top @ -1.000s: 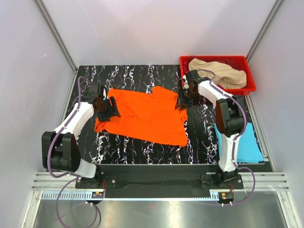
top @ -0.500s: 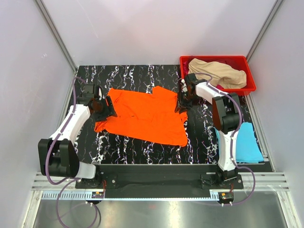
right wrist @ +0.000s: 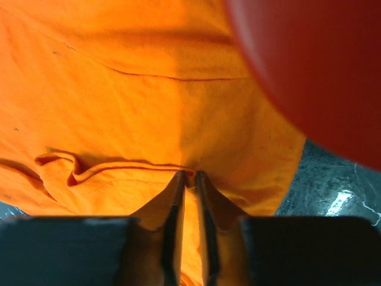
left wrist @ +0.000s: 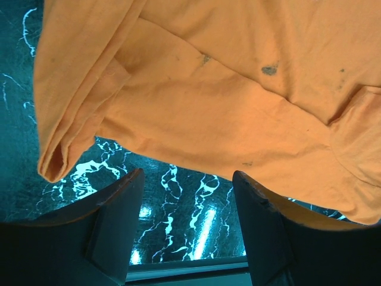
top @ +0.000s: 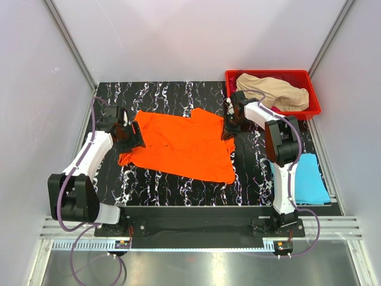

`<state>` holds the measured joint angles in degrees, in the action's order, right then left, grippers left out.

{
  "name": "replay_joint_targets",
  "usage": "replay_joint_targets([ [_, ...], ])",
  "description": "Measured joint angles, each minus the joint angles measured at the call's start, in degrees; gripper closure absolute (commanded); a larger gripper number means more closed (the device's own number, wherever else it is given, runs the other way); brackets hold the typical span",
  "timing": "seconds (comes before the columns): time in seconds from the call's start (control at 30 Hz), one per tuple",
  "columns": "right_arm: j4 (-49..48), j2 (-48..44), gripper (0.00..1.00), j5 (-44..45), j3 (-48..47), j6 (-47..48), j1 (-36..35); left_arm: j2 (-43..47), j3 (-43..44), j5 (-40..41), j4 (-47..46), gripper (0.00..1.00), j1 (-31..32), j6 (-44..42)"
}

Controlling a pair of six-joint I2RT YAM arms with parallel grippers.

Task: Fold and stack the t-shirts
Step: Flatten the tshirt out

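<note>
The right gripper (right wrist: 189, 174) is almost fully closed. Its fingers (right wrist: 172, 208) stand a sliver apart, with a raised ridge of the orange shirt (top: 178, 146) nipped between the tips. Cloth spreads ahead of it and to both sides. The bin (right wrist: 315, 77) looms blurred above and to its right, close by. From above, this gripper sits on the shirt's right edge, next to the bin's near left corner.

The left gripper (left wrist: 187, 176) is wide open and holds nothing. Bare table (top: 178, 185) lies between its fingers (left wrist: 116, 226). The shirt's edge runs just beyond the tips, with a doubled-over sleeve end ahead and to the left. The tips do not touch the table.

The orange shirt lies spread flat between the two grippers. The beige shirt (top: 274, 89) is heaped in the bin, beyond and to the right of the right gripper. The blue shirt (top: 311, 182) lies flat well behind that gripper, beside its arm's lower links.

Compared with a second ago, the left arm's elbow has swung outward and its gripper has drawn slightly back toward the shirt's left edge. The right arm's forearm has shifted a little leftward, uncovering more of the blue shirt, while its gripper stays at the same spot on the cloth. The orange shirt's outline is unchanged. Almost nothing differs from half a second ago, except that the right gripper has closed further.
</note>
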<state>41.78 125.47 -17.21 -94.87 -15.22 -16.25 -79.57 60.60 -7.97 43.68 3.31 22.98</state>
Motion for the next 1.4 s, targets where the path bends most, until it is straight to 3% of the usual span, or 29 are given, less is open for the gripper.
replay_joint_targets([
  [0.03, -0.1, 0.2, 0.88, -0.1, 0.0, 0.0, -0.1, -0.1, 0.0, 0.3, 0.0, 0.33, 0.0, -0.1],
  [0.07, 0.0, 0.2, 1.00, -0.1, 0.0, 0.0, -0.1, -0.2, 0.0, 0.7, 0.0, 0.33, 0.0, -0.1],
  [0.13, 0.1, 0.2, 1.00, -0.3, -0.1, 0.0, -0.2, -1.0, 0.1, 1.3, -0.1, 0.35, 0.0, -0.5],
  [0.17, 0.1, 0.2, 1.00, -0.4, -0.2, -0.1, -0.2, -1.9, 0.3, 1.6, -0.2, 0.44, 0.0, -0.8],
  [0.27, 0.8, 0.0, 1.00, -0.2, -0.3, -0.5, -0.3, -6.7, 2.8, 2.0, 0.0, 0.52, 0.0, -2.0],
  [0.33, 2.7, -1.0, 1.00, 0.5, -0.4, -1.1, -0.3, -9.9, 5.2, 2.0, 0.0, 0.50, 0.0, -2.4],
  [0.4, 5.5, -3.7, 1.00, 2.0, -0.2, -1.6, -0.3, -11.2, 6.3, 1.9, -0.5, 0.38, 0.0, -2.6],
  [0.57, 12.1, -23.4, 1.00, 7.6, 4.7, -3.4, -0.3, -9.3, 6.4, 2.7, -0.7, 0.30, 0.0, -3.1],
  [0.7, 13.1, -45.0, 1.00, 8.5, 15.0, -6.3, -0.5, -9.2, 7.7, 4.2, -0.5, 0.30, 0.0, -4.2],
  [0.8, 14.4, -53.1, 1.00, 7.6, 23.2, -8.7, -0.6, -12.3, 10.3, 3.9, -0.5, 0.28, 0.0, -5.6],
  [0.97, 14.7, -49.6, 1.00, 5.8, 31.1, -10.3, -0.6, -23.0, 17.6, 4.4, -1.2, 0.26, 2.2, -8.9],
  [1.2, 14.5, -49.0, 1.00, 4.7, 32.2, -10.8, -0.6, -38.7, 30.7, 12.6, 0.1, 0.48, 9.3, -10.6],
  [1.4, 14.5, -49.5, 1.00, 4.5, 32.2, -10.8, -0.6, -42.4, 32.6, 18.0, 1.9, 0.60, 9.9, -11.1],
])
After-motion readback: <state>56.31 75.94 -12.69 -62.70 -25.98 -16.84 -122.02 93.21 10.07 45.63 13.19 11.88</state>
